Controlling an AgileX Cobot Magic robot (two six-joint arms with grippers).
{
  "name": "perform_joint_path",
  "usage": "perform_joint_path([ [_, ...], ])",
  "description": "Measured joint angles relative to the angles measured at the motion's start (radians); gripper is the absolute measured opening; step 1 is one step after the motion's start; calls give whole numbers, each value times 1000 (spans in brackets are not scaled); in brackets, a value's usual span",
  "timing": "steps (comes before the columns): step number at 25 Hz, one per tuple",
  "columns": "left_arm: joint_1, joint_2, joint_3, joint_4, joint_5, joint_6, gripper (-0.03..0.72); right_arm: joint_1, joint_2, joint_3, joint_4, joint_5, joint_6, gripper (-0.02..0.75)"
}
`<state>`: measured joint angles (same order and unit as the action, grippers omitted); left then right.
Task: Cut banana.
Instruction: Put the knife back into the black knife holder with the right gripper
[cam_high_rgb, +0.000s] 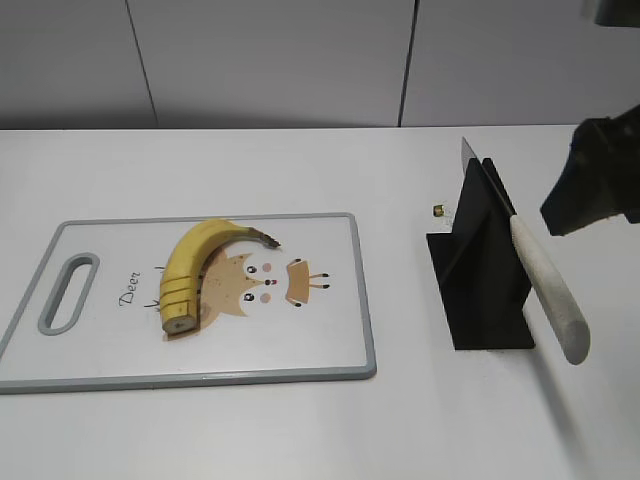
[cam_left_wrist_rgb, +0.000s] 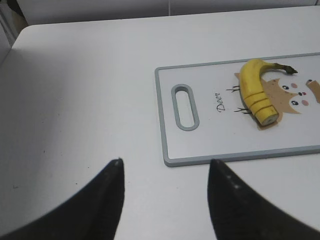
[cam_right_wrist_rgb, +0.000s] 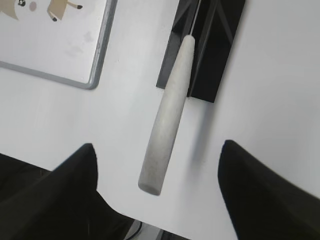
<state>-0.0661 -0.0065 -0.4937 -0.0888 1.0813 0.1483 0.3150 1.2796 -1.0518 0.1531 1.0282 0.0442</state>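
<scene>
i find the banana (cam_high_rgb: 200, 272) lying on the cutting board (cam_high_rgb: 330, 300) at left, its long axis curving from the stem tip down to the sliced end nearest me. the knife (cam_high_rgb: 545, 285) sits in its black stand (cam_high_rgb: 480, 290) well apart to the right, handle slanting toward me. my right gripper (cam_right_wrist_rgb: 157, 200) hangs over that handle, jaws apart and empty, so it is the nearer arm. my left gripper (cam_left_wrist_rgb: 165, 200), also apart, hovers over bare white table (cam_left_wrist_rgb: 75, 100) left of the board. grey panels back the scene.
</scene>
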Motion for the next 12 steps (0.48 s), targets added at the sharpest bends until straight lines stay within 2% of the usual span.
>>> perform_joint_path([
  [12,0,0,0,0,0,0,520,0,-450,340,-13,-111,-129,569],
])
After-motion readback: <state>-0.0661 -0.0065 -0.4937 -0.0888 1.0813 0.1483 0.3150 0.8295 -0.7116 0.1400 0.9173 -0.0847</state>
